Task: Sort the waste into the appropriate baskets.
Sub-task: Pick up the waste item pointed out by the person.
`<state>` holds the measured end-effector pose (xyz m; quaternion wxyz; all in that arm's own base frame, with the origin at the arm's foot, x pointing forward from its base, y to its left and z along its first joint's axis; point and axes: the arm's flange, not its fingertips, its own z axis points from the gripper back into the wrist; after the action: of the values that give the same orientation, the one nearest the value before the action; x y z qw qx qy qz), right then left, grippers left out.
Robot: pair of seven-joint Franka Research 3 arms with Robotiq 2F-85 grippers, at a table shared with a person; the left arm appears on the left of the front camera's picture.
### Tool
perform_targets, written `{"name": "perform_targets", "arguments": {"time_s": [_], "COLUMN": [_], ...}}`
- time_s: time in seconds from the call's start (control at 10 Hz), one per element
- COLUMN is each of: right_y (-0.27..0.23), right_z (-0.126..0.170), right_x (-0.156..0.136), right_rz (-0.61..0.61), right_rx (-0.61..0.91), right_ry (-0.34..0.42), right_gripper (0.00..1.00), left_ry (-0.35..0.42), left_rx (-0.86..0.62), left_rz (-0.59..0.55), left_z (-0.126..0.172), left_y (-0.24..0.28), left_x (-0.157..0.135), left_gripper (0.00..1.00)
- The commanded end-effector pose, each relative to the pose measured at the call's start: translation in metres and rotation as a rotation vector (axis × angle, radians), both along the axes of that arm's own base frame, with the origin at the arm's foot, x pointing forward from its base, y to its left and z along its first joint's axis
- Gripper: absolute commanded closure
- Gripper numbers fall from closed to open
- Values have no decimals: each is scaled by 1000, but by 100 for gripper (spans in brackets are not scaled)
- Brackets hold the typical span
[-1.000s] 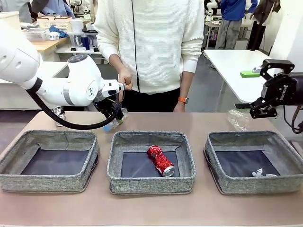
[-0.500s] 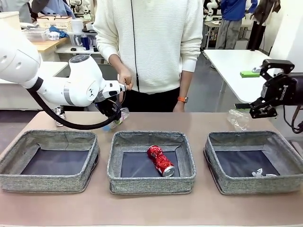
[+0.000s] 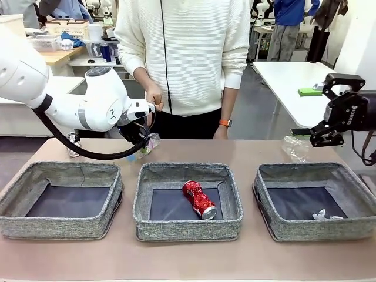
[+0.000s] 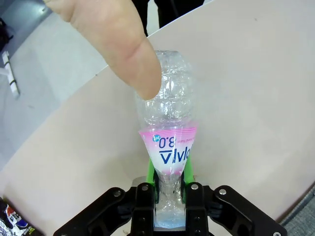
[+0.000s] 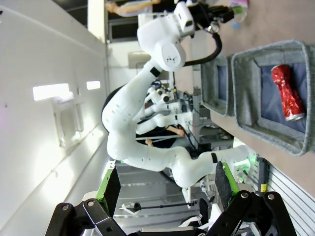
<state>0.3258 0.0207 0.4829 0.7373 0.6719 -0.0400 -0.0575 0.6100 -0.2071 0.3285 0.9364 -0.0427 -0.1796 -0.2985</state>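
Left gripper (image 4: 170, 183): narrow, clamped on the neck of the pink-label bottle (image 4: 173, 110), over the table's (image 3: 247, 154) far side. Person's hand (image 3: 155, 97) close above. Right gripper (image 5: 166, 191): wide, empty. Red can (image 3: 199, 199): in middle basket (image 3: 188, 174).

left basket (image 3: 59, 226), middle basket (image 3: 188, 229), right basket (image 3: 320, 229) are being supported in a row by table (image 3: 235, 150) | drink can (image 3: 199, 199) is being contained in middle one, scrap (image 3: 322, 215) in right one | labelled bottle (image 4: 170, 128) is being held by left gripper (image 4: 170, 177) behind middle basket's left corner | bare bottle (image 3: 295, 147) is being supported behind right basket
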Motion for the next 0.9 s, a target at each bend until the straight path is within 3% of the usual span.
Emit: {"name": "perform_targets", "arguments": {"time_s": [0.0, 0.2, 0.4, 0.6, 0.8], "right_y": [0, 0, 0, 0, 0], "right_z": [3, 3, 3, 3, 3], "right_x": [0, 0, 0, 0, 0], "right_rz": [-3, -3, -3, -3, -3], "right_rx": [18, 18, 18, 18, 18], "right_ry": [-1, -1, -1, -1, -1], "right_gripper": [0, 0, 0, 0, 0], "left_ry": [30, 20, 37, 106, 251], "left_rx": [40, 31, 58, 61, 29], "left_rz": [29, 49, 118, 134, 103], "left_z": [-6, 6, 47, 101, 140], "left_y": [5, 9, 15, 23, 23], "left_x": [-5, -8, -20, -49, -102], "left_gripper": [100, 100, 100, 100, 100]}}
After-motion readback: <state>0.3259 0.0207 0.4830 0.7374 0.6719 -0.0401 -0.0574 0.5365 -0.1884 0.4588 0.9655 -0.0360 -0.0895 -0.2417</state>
